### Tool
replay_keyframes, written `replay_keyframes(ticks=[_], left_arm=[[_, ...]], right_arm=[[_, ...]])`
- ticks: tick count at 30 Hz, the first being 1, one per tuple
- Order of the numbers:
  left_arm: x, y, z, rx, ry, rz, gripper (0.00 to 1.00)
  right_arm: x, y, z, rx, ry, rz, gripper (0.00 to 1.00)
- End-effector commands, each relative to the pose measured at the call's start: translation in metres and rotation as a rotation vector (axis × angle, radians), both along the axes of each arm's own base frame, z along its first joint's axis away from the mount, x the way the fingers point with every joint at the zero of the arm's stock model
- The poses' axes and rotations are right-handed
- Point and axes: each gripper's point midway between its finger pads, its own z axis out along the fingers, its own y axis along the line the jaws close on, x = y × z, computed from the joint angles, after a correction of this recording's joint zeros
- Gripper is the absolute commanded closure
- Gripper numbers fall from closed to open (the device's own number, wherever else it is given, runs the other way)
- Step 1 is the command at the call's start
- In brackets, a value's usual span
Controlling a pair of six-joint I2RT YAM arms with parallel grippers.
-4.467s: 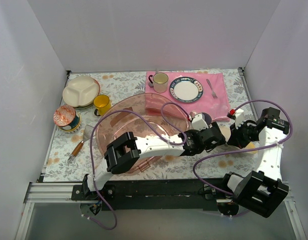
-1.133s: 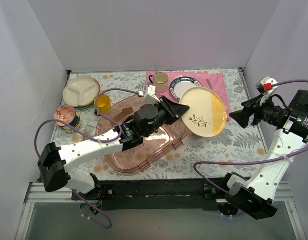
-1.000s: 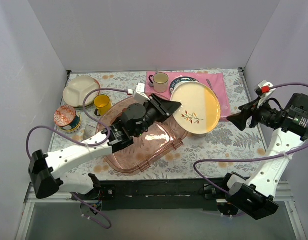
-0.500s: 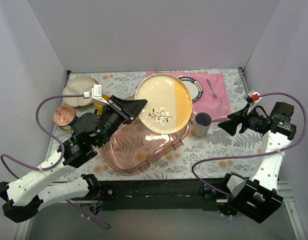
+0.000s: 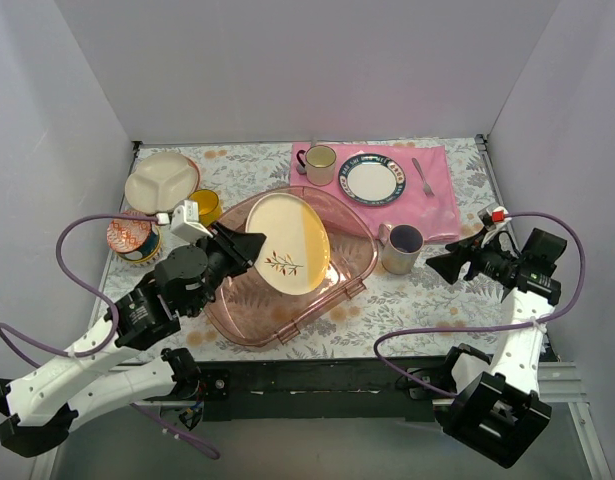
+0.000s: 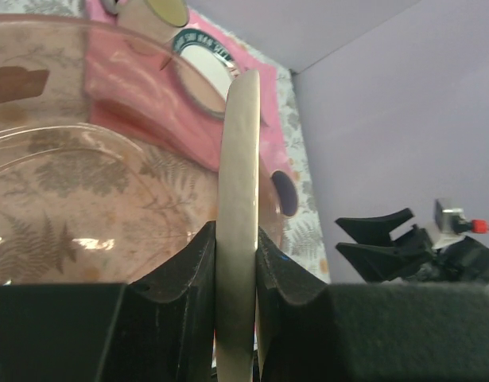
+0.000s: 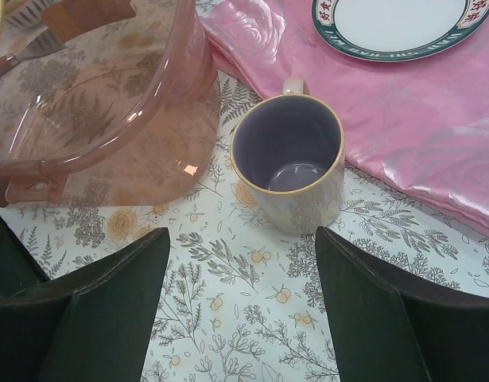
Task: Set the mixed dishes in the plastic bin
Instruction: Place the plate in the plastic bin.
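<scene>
One cream floral plate (image 5: 287,257) has been brought over the plastic bin (image 5: 262,320), pinched by left gripper (image 5: 251,246); release due. Right gripper (image 5: 434,268) held open.

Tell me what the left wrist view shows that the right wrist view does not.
Only the left wrist view: the cream floral plate edge-on, clamped in the left gripper, and the rim of the cream mug. Only the right wrist view: the grey mug whole, upright, empty, handle away from the camera. Both: the plastic bin, the pink cloth, the blue-rimmed plate, the open right gripper, and at least part of the grey mug.
</scene>
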Motion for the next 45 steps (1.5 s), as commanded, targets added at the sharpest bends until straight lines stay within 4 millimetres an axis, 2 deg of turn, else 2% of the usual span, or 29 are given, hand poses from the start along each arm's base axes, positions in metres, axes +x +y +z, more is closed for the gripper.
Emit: replay_keyframes(ticks=[1, 11, 13, 16, 17, 19, 21, 26, 30, 31, 38, 45], left_arm=[[0.010, 0.008, 0.019, -0.107, -0.034, 0.084, 1.00], [0.031, -0.018, -0.025, -0.030, 0.033, 0.084, 1.00], [0.038, -0.020, -0.038, -0.028, 0.055, 0.087, 1.00], [0.045, -0.023, -0.045, -0.067, 0.070, 0.064, 1.00], [0.046, -0.024, -0.056, -0.064, 0.086, 0.055, 1.00], [0.050, -0.026, -0.059, -0.100, 0.092, 0.031, 1.00], [0.055, -0.024, -0.073, -0.109, 0.119, 0.033, 1.00], [0.058, -0.024, -0.093, -0.162, 0.161, 0.002, 1.00], [0.058, -0.022, -0.122, -0.181, 0.222, -0.006, 1.00], [0.059, -0.023, -0.120, -0.201, 0.210, -0.015, 1.00], [0.057, -0.018, -0.143, -0.223, 0.256, -0.017, 1.00], [0.058, -0.019, -0.153, -0.232, 0.286, -0.022, 1.00]], right_arm=[[0.008, -0.005, -0.002, -0.038, -0.071, -0.012, 0.19], [0.008, -0.007, -0.012, -0.046, -0.069, -0.011, 0.18], [0.008, -0.008, -0.012, -0.047, -0.070, -0.010, 0.18], [0.008, -0.007, -0.012, -0.044, -0.069, -0.004, 0.18], [0.007, -0.007, -0.013, -0.042, -0.065, -0.004, 0.18], [0.007, -0.007, -0.012, -0.043, -0.069, -0.002, 0.18], [0.007, -0.006, -0.012, -0.043, -0.067, 0.000, 0.18], [0.007, -0.007, -0.013, -0.044, -0.068, -0.001, 0.18], [0.008, -0.007, -0.013, -0.042, -0.064, 0.000, 0.18], [0.008, -0.007, -0.014, -0.042, -0.062, 0.002, 0.18], [0.008, -0.007, -0.014, -0.046, -0.062, 0.002, 0.18], [0.008, -0.007, -0.015, -0.048, -0.061, 0.002, 0.18]])
